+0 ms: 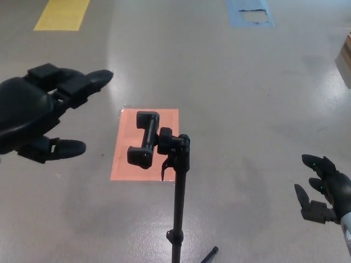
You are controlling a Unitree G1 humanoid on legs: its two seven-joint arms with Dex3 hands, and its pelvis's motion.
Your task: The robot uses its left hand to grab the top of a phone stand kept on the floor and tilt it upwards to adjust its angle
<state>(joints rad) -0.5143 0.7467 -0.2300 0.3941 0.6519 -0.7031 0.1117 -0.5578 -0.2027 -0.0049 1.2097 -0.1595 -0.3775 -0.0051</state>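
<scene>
Phone stand is standing upright on the grey floor, lower centre of the head view. Its black pole is running up from the bottom edge to a joint block, and one foot of its base is poking out low and to the right of the pole. The clamp head is sitting at the top, jutting to the left of the joint, its long axis lying roughly flat with the two jaw ends pointing left, away from the joint. Nothing is sitting in the clamp. Seen from above, the clamp head is overlapping an orange rectangle marked on the floor.

Left hand is hovering at the left of the stand, near the clamp head but apart from it, not touching. Its fingers are spread wide, upper fingers reaching toward the right, thumb lower, an open gap between them and nothing held.

Right hand is hanging low at the right edge, well apart from the stand. Its fingers are loosely curled and parted, gripping nothing.

Farther out, a yellow floor patch is showing top left, a blue patch top right, and a pale boxy edge is cutting in at the far right.
</scene>
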